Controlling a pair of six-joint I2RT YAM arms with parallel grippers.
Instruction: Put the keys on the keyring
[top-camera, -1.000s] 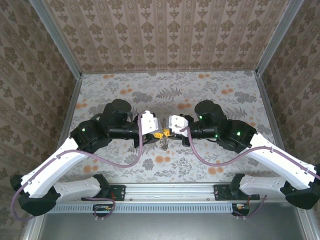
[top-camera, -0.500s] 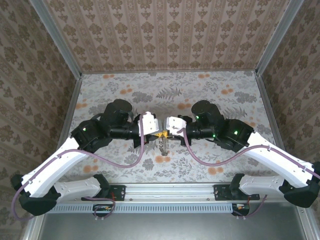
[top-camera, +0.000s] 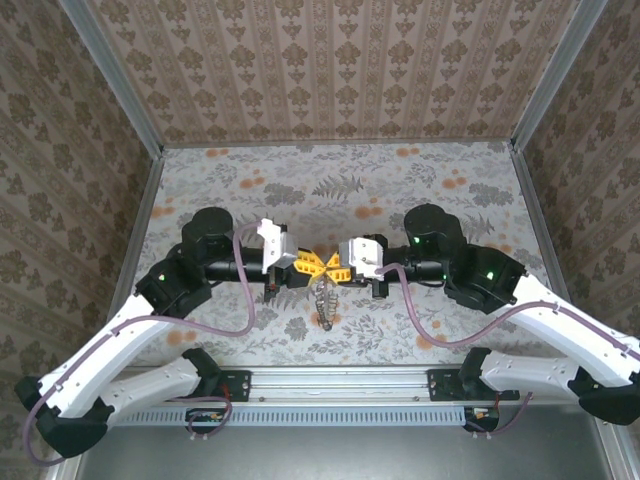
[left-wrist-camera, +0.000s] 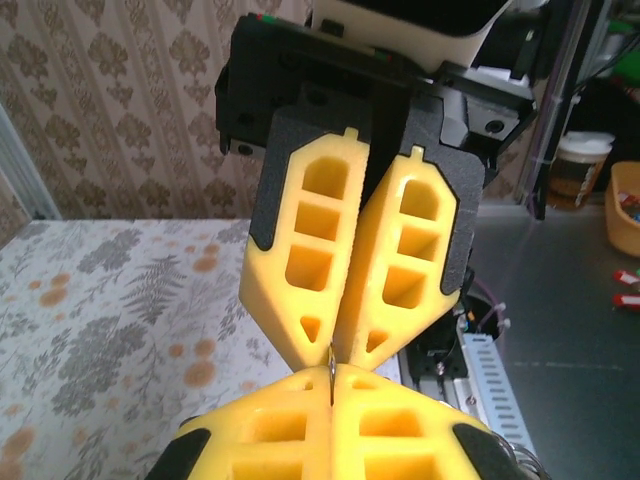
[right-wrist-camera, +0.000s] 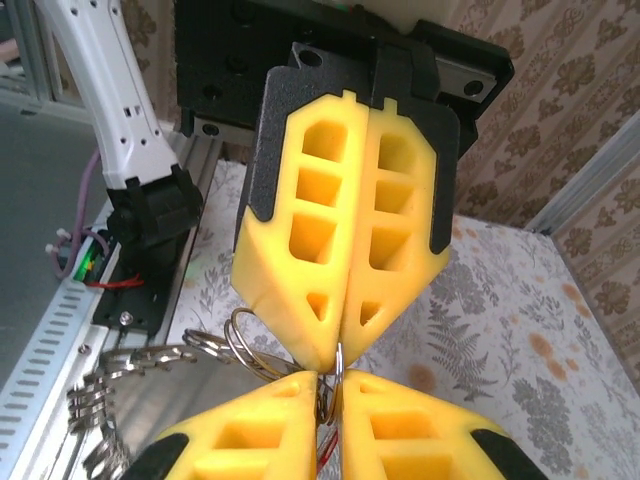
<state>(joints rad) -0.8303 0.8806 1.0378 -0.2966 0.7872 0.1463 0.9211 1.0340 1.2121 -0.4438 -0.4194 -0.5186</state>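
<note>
Pinching the keyring (top-camera: 323, 300), left gripper (right-wrist-camera: 335, 345) meets right gripper (left-wrist-camera: 333, 345) tip-to-tip.

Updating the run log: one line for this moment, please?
left jaws: shut on keyring | right jaws: partly open around keyring | pose: tip to tip above table | keyring: dangling below tips
</note>
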